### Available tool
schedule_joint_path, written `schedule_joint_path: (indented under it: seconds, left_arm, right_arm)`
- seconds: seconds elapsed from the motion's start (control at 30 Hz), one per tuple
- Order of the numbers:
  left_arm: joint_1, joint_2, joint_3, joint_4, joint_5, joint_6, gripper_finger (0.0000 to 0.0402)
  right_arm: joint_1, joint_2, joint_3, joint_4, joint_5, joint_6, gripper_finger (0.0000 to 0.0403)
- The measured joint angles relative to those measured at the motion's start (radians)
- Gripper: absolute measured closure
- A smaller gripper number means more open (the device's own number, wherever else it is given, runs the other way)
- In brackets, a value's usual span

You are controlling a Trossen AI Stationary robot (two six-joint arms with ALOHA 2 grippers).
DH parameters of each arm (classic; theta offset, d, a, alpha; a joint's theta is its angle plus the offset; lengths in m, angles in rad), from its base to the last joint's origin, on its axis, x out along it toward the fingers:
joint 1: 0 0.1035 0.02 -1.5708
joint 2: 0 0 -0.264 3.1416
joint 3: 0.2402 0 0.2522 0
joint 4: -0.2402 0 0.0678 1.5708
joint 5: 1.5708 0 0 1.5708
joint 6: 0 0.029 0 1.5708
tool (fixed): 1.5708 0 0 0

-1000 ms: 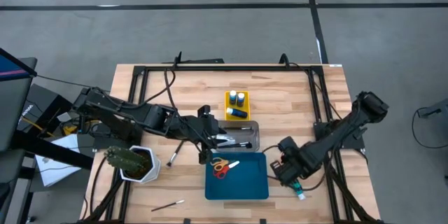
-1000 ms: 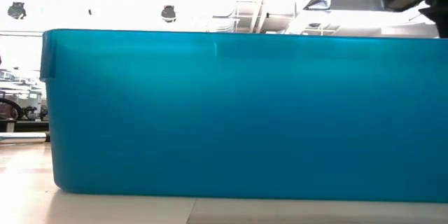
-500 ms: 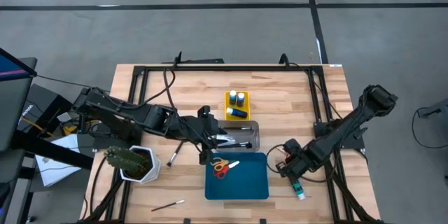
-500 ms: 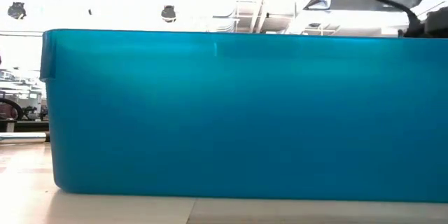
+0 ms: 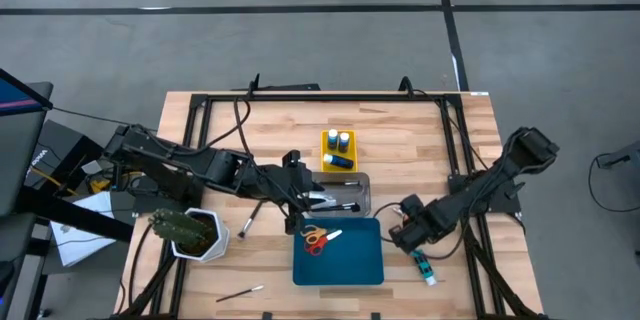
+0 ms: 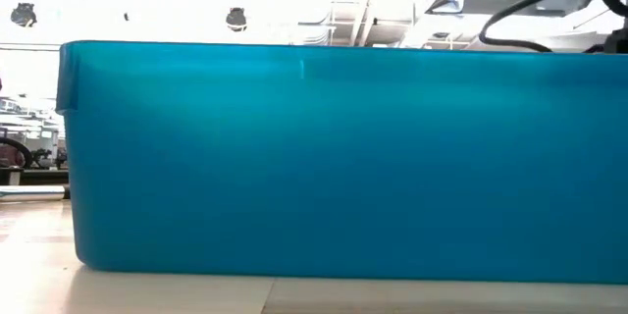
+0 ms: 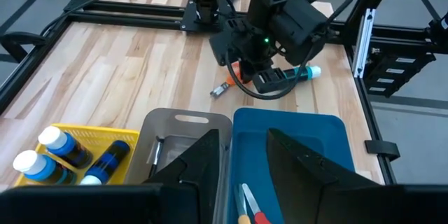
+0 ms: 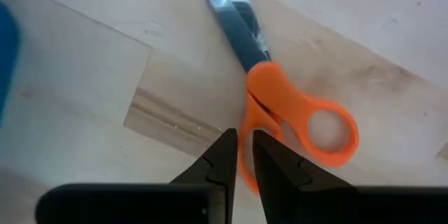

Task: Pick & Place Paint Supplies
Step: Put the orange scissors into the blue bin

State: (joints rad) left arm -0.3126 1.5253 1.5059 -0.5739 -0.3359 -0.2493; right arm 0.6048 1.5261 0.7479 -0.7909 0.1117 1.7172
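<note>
Orange-handled scissors [image 8: 280,105] lie flat on the table to the right of the blue tray [image 5: 355,260]. My right gripper [image 8: 241,140] [image 5: 407,234] is down on them, slightly open at their handle end. My left gripper [image 7: 241,140] [image 5: 303,210] hangs open and empty over the border between the clear tray [image 5: 362,192] and the blue tray. The blue tray holds red-handled scissors [image 5: 317,239]. Brushes [image 5: 335,198] lie in the clear tray, and blue bottles [image 5: 338,147] lie in the yellow tray. A blue bottle [image 5: 428,271] lies on the table near my right gripper. My right gripper has the rim of one handle loop [image 8: 250,122] of the orange scissors between its two fingers. It comes from above, nearly straight down. That loop is mostly hidden behind the fingers. The other loop [image 8: 327,134] and the blades [image 8: 227,0] lie flat on the wood.
A cactus in a white pot [image 5: 190,232] stands near the table's left near corner. Two loose brushes [image 5: 247,222] [image 5: 240,292] lie on the wood beside it. The blue tray's wall [image 6: 334,157] fills the low view. Black frame rails run along the table's edges.
My right arm has sunk lower toward the table over the orange scissors. Its gripper has shifted slightly toward the far edge and uncovered more of the lying blue bottle. The left arm has kept still.
</note>
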Motion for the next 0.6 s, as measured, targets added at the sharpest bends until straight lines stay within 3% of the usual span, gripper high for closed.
schedule_joint_path:
  seconds: [0.4,0.6]
  left_arm:
    - [0.000,0.000,0.000,-0.002,-0.001,0.001,0.0289]
    - [0.000,0.000,0.000,-0.002,-0.001,0.000,0.0289]
  right_arm:
    - [0.002,0.058,0.003,0.027,-0.006,0.000,0.0361]
    - [0.001,0.051,-0.021,0.053,-0.006,-0.016,0.0392]
